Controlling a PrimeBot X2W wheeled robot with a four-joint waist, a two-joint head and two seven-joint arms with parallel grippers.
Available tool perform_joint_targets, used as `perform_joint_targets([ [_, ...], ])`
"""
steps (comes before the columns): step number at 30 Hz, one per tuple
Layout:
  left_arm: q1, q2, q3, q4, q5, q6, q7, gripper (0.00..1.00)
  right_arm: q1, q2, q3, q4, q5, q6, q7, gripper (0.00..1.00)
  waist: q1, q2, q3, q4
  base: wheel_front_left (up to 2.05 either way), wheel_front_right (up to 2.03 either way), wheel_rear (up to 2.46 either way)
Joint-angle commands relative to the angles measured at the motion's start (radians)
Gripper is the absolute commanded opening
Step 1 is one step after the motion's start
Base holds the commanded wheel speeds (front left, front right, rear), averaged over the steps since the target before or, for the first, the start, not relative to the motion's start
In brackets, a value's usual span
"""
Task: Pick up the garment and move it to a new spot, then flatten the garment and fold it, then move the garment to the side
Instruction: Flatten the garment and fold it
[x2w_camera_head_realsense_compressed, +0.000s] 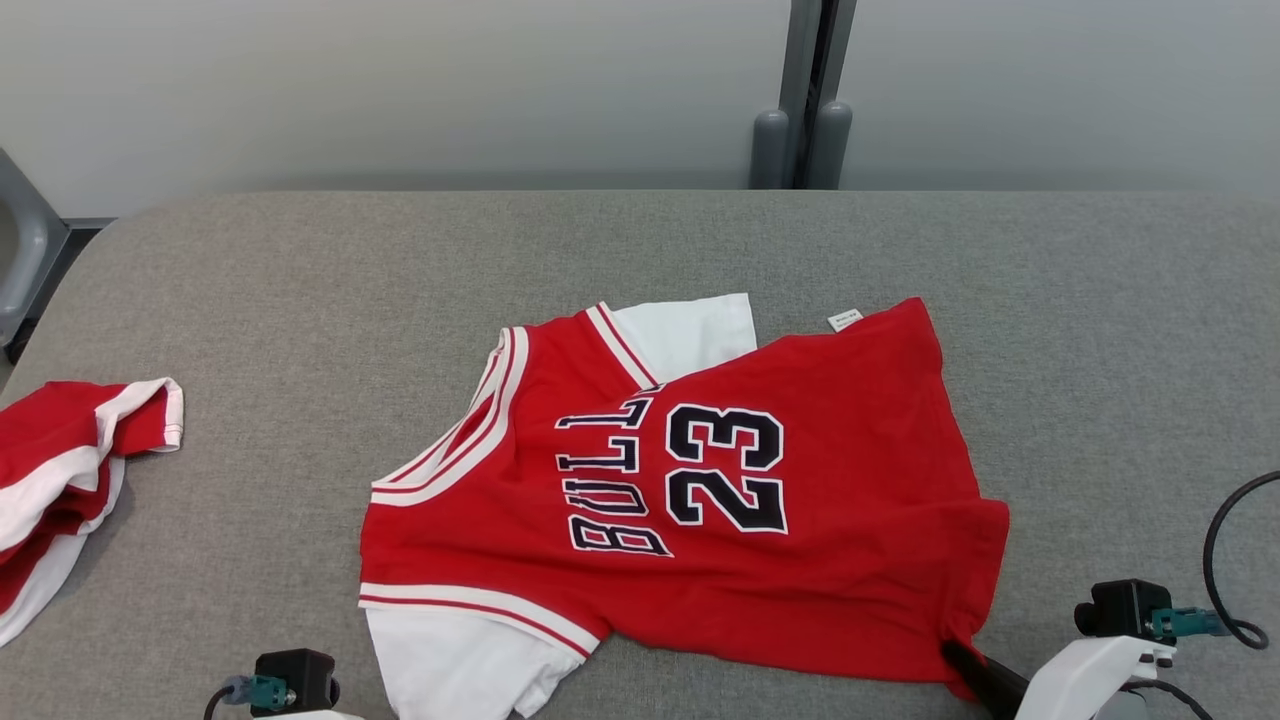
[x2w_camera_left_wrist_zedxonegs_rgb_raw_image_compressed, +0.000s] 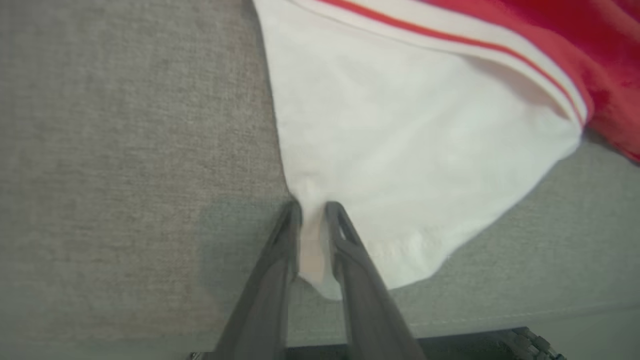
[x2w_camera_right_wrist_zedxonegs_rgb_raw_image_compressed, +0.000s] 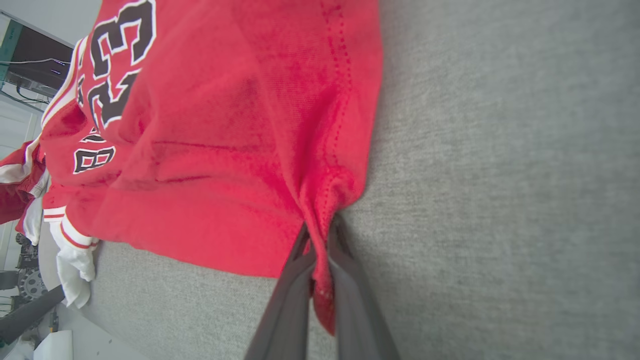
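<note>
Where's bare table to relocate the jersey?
Bare: the table strip beyond the jersey, and the right side past its hem. Narrower gap between jersey and the second garment at left. Crowded: the near edge, where left gripper and right gripper pinch the cloth.

Red-white cloth heap (x2w_camera_head_realsense_compressed: 60, 480) — grey tabletop (x2w_camera_head_realsense_compressed: 300, 300)

jersey (x2w_camera_head_realsense_compressed: 800, 560) spread on grey table (x2w_camera_head_realsense_compressed: 300, 280) (number 23 up) | right claw (x2w_camera_head_realsense_compressed: 952, 652) pinching its hem corner
</note>
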Motion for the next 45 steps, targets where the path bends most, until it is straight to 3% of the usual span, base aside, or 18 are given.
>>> perform_joint_targets([
  [1, 0.006, -0.015, -0.02, 0.023, -0.008, -0.008, 0.012, 0.0, 0.007, 0.002, 0.009, 0.012, 0.004, 0.0, 0.001, 0.0, 0.0, 0.0, -0.002, 0.001, 0.0, 0.0, 0.0],
  [15, 0.006, 0.013, 0.007, -0.076, -0.007, -0.001, -0.061, 0.0, 0.006, -0.027, 0.037, -0.03, 0.042, 0.0, -0.081, 0.0, 0.0, 0.0, -0.039, 0.002, 0.0, 0.0, 0.0],
  [19, 0.015, 0.031, 0.014, -0.128, -0.012, -0.007, -0.062, 0.0, 0.015, -0.046, 0.046, -0.075, 0.067, 0.0, -0.086, 0.0, 0.0, 0.0, -0.044, 0.002, 0.0, 0.0, 0.0],
  [33, 0.101, 0.055, 0.02, -0.359, -0.003, 0.034, -0.024, 0.0, 0.128, -0.101, 0.014, -0.286, 0.124, 0.0, -0.038, 0.0, 0.0, 0.0, -0.07, -0.003, 0.0, 0.0, 0.0],
  [40, 0.073, 0.06, 0.005, -0.393, -0.006, 0.011, -0.039, 0.0, 0.131, -0.091, -0.006, -0.345, 0.096, 0.0, -0.029, 0.0, 0.0, 0.0, -0.069, -0.01, 0.0, 0.0, 0.0],
  [45, -0.03, 0.086, 0.004, -0.39, 0.006, -0.024, -0.071, 0.0, 0.055, -0.082, -0.015, -0.378, 0.072, 0.0, -0.042, 0.0, 0.0, 0.0, -0.018, -0.02, 0.0, 0.0, 0.0],
])
